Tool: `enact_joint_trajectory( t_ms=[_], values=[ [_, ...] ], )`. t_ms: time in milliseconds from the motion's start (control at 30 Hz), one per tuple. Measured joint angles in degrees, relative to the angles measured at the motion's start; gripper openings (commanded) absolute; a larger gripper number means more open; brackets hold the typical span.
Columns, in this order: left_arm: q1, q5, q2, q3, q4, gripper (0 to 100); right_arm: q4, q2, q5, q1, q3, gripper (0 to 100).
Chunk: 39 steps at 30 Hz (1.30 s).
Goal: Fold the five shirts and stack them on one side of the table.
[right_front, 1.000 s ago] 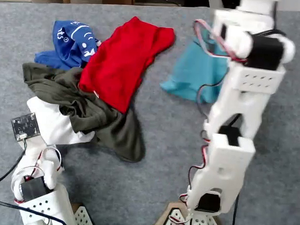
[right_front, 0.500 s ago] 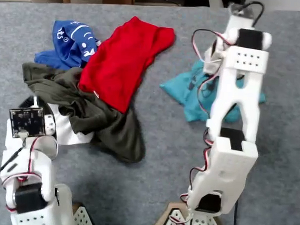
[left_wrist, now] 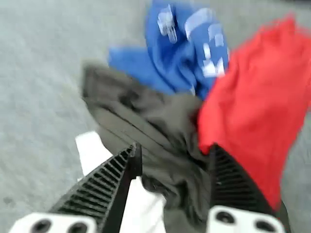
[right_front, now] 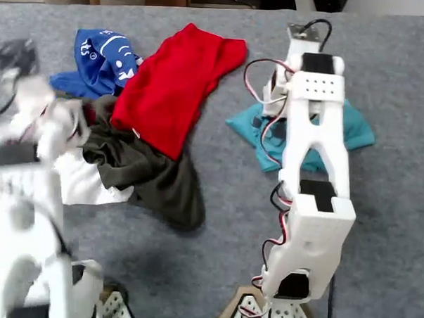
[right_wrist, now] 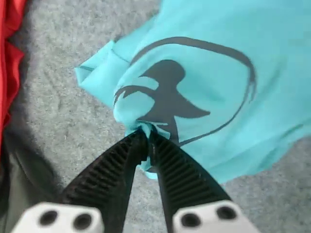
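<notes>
grey table [right_front: 193, 271]; teal shirt [right_wrist: 218, 63], dark print, bunched in right tool [right_wrist: 147, 135]

We are seeing matt cloth in the teal shirt [right_wrist: 218, 97] and red shirt [right_front: 173, 87], a rough carpet-like counter [right_front: 230, 223], ribbed plastic fingers [right_wrist: 112, 170] and a smooth plastic arm [right_front: 318, 146].

Five cotton shirts share one grey felt-covered table [right_front: 214, 265]: one blue shirt with white print [right_front: 100, 59], one plain red shirt [right_front: 173, 87], one dark olive shirt [right_front: 155, 177], one white shirt [right_front: 91, 185] and one turquoise shirt with a dark print [right_front: 354, 131]. Two white plastic robot arms work the table, the left arm [right_front: 20, 193] and the right arm [right_front: 314, 156].
</notes>
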Motion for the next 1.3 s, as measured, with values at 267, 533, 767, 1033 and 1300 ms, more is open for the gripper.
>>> enact_joint_trajectory(
  t_ms=[267, 533, 767, 1033, 1300],
  values=[
    [4.57, 0.35, 36.75, -30.59, 7.03, 29, -10.02, 0.0, 0.0, -0.44, 8.7, 0.4],
    [7.3, 0.26, 64.26, -57.67, 15.91, 31, -19.6, 0.0, 0.0, -2.02, 15.47, 0.4],
    [6.33, 0.26, 84.75, -80.88, 22.95, 31, -26.46, 0.0, 0.0, -2.11, 20.48, 0.4],
    [4.48, -0.7, 95.56, -102.68, 32.97, 24, -31.03, 0.0, 0.0, -2.02, 23.21, 0.4],
    [2.73, -0.79, 96.62, -115.34, 36.57, 12, -31.12, -0.09, 0.0, -2.02, 23.47, 0.4]
  ],
)
